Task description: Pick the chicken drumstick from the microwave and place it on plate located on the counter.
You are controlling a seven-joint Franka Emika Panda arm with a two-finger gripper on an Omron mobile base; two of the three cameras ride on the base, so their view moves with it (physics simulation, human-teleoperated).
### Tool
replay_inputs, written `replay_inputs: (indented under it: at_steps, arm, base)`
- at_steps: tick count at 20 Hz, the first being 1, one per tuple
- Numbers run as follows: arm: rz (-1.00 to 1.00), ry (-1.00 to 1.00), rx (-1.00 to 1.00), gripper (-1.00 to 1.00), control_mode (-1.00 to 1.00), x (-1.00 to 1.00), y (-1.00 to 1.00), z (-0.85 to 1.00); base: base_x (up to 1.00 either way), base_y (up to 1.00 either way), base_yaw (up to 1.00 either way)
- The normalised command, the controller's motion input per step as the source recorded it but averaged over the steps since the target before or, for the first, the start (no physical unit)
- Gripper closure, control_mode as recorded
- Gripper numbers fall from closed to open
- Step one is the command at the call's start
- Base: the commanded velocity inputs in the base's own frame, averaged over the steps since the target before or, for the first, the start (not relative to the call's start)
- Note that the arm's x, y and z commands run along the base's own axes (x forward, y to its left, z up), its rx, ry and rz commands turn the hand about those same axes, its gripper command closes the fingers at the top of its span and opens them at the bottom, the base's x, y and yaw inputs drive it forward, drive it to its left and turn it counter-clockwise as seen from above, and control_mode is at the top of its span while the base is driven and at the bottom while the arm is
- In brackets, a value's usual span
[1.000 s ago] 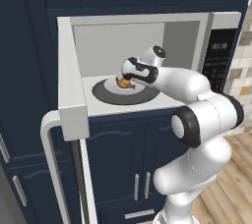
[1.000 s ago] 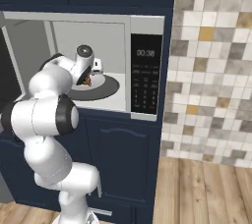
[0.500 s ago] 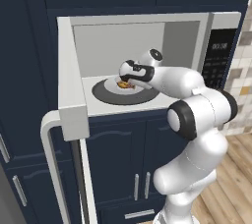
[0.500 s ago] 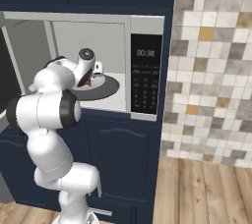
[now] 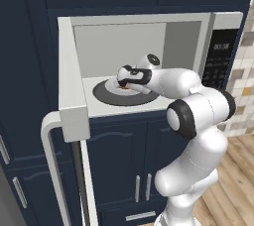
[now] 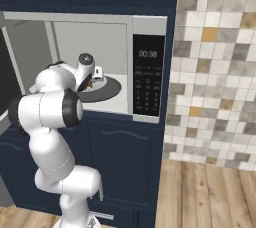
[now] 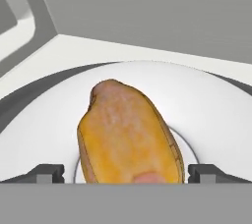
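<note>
In the left base view, the end effector (image 5: 130, 82) is reached into the microwave (image 5: 149, 66), low over the turntable (image 5: 111, 93).

In the right base view, the chicken drumstick (image 6: 90, 86) is glimpsed just beneath it.

In the hand view, the drumstick (image 7: 129, 137) lies on a white plate (image 7: 211, 115) between spread, empty fingertips (image 7: 49, 173). The grasp is judged pending; closing, then lifting, is called for.

The large light-grey boxy microwave (image 5: 149, 66) stands open, its pale door (image 5: 69, 81) swung out to the left. Inside it, the white arm's tool (image 5: 130, 80) hangs low over the dark round turntable (image 5: 111, 93), with a bit of orange-brown chicken drumstick (image 5: 127, 86) showing just beneath the tool.
</note>
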Motion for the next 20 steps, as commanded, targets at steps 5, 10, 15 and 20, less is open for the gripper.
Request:
replay_inputs:
  at_steps: [5, 10, 15, 20]
  arm:
    - [0.0, 0.0, 0.0, -1.0, -1.0, 0.25, 0.03, -0.06]
    - [0.0, 0.0, 0.0, -1.0, -1.0, 0.12, 0.03, -0.09]
    - [0.0, 0.0, 0.0, -1.0, -1.0, 0.0, 0.0, -0.06]
    - [0.0, 0.0, 0.0, -1.0, -1.0, 0.0, 0.0, 0.0]
  base:
    - [0.0, 0.0, 0.0]
    - [0.0, 0.0, 0.0]
    - [0.0, 0.0, 0.0]
    - [0.0, 0.0, 0.0]
